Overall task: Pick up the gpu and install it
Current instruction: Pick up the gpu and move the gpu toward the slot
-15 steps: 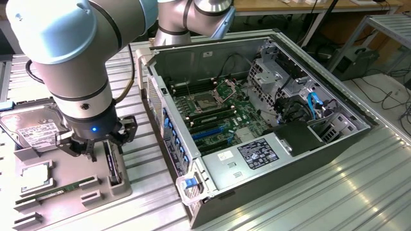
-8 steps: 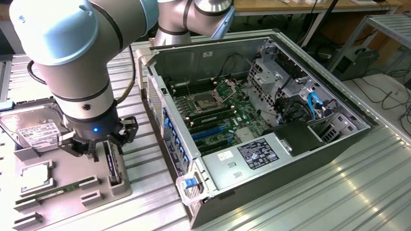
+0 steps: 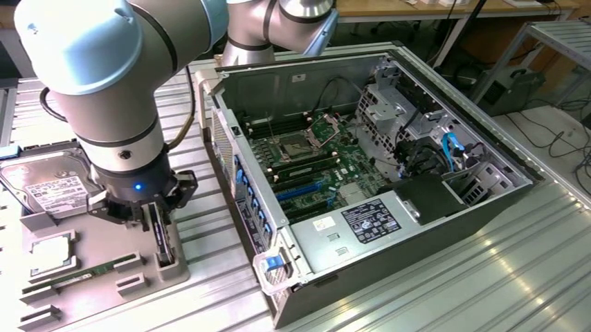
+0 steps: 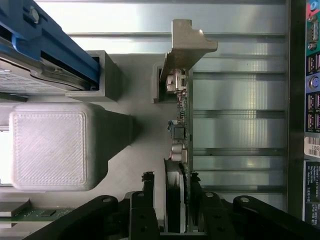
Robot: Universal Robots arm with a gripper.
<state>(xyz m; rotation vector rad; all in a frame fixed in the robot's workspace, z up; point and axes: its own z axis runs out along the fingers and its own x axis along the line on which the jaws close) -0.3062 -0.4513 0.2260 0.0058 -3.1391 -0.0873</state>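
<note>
Gripper (image 3: 152,220) straddles the upright gpu (image 4: 181,115) in the grey holder (image 3: 176,271), to the exterior view's left of the computer case (image 3: 305,263), fingers (image 4: 148,181) partly spread alongside it.

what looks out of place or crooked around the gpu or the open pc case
Nothing stands out. The gpu stands on edge in its slot on the grey holder tray, straight rather than tilted. The gripper straddles it squarely, jaws partly open. The pc case lies on its side with its interior exposed.
</note>
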